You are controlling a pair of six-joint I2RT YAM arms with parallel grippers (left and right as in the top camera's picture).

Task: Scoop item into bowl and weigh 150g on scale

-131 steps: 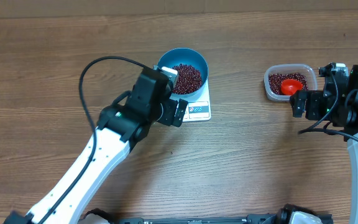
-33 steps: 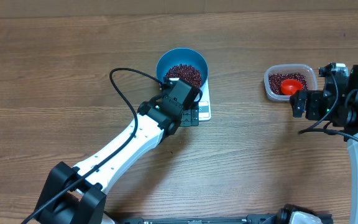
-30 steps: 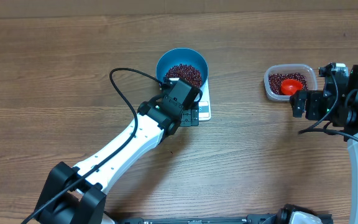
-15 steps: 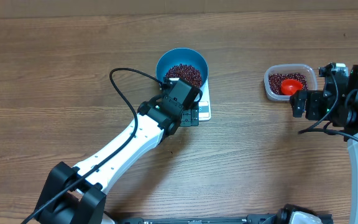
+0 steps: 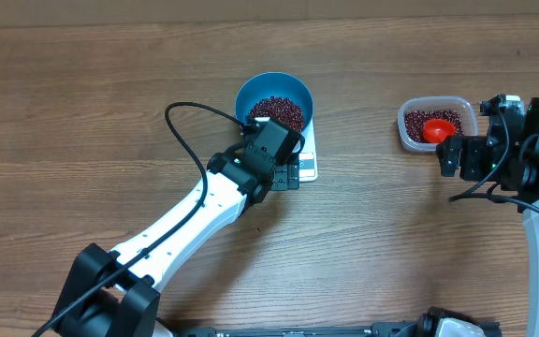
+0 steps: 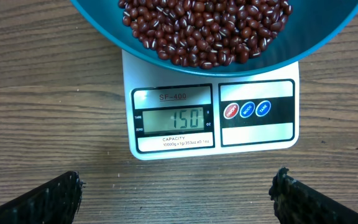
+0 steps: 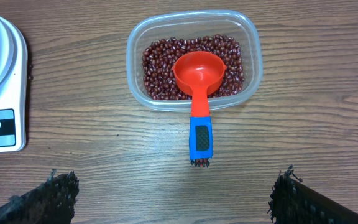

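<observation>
Being loose, beans (image 6: pixel 204 31) are best lifted by the scoop (image 7: pixel 198 78), blue handle (image 7: pixel 201 140) gripped; left claw (image 6: pixel 178 199), right claw (image 7: pixel 169 199) are open.

Overhead looks straight down from far. Left wrist looks down close on the scale (image 6: pixel 213 118). Right wrist looks down on the tub (image 7: pixel 252 62), catching the scale's edge.

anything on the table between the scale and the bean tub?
Nothing: only bare tabletop lies between the scale and the tub, clearest in the right wrist view.
</observation>
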